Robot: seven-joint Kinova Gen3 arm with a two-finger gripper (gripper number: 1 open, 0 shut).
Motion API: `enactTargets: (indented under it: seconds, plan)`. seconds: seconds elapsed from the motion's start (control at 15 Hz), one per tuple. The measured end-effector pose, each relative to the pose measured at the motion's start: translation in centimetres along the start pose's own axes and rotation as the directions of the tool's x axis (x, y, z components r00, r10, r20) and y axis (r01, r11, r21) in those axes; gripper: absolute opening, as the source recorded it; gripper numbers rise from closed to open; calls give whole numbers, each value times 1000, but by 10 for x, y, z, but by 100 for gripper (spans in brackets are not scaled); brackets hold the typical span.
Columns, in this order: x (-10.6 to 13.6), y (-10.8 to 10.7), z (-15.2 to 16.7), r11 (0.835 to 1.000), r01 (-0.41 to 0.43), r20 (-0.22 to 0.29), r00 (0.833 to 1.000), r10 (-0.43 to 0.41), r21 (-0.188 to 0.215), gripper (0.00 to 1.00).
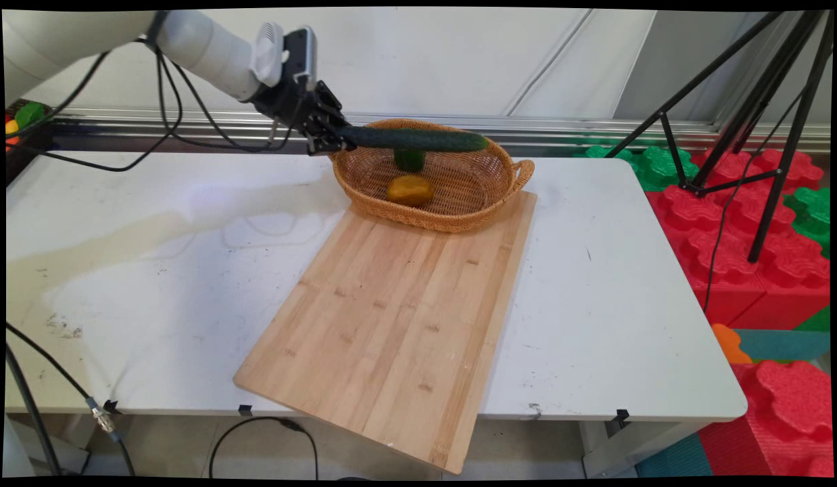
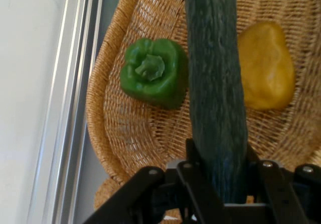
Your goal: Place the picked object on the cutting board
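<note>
Three pieces of produce show in the main view, and one of them is off the counter (image 1: 155,270) altogether. At the far left, beyond the counter's edge, a dark crate holds a few colourful items that are too small to make out. Black cables (image 1: 168,101) droop from the white arm, which reaches in from the upper left. Its black end effector (image 1: 334,137) is clamped on one end of a long dark green cucumber (image 1: 418,139), which sticks out level to the right, in the air above the wicker basket (image 1: 459,210). In the hand view the end effector (image 2: 220,184) has its fingers (image 2: 193,158) pressed against both sides of the cucumber (image 2: 215,83), which runs up the middle of the picture and out at the top. The basket sits on the far end of a pale wooden cutting board (image 1: 391,325), which lies slantwise on the counter with its near corner hanging over the front edge. Inside the basket (image 2: 110,133) lie a green bell pepper (image 1: 410,159), partly hidden behind the cucumber in the main view, and a yellow pepper-like piece (image 1: 410,190) nearer the camera. From the hand, the green bell pepper (image 2: 153,73) lies to one side of the cucumber and the yellow piece (image 2: 266,66) to the other. Farther right, off the counter, a black tripod (image 1: 763,135) stands over red and green foam blocks (image 1: 743,257).
</note>
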Motion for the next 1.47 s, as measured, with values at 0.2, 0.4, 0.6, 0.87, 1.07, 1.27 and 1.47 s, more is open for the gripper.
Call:
enactTargets:
  seconds: [0.2, 0.4, 0.6, 0.87, 1.07, 1.27, 1.47]
  plan:
    - [-3, 3, -24, 999, 51, -29, 998, -51, -18, 0]
    - [-3, 8, -43, 994, 98, -51, 994, -100, -45, 0]
    - [-4, 18, -60, 986, 144, -65, 987, -150, -82, 0]
    - [-8, 40, -83, 961, 229, -65, 968, -241, -154, 0]
    - [-11, 58, -93, 939, 282, -48, 954, -296, -196, 0]
    - [-14, 81, -102, 908, 345, -22, 933, -360, -238, 0]
    - [-17, 99, -105, 889, 377, 4, 921, -389, -261, 0]
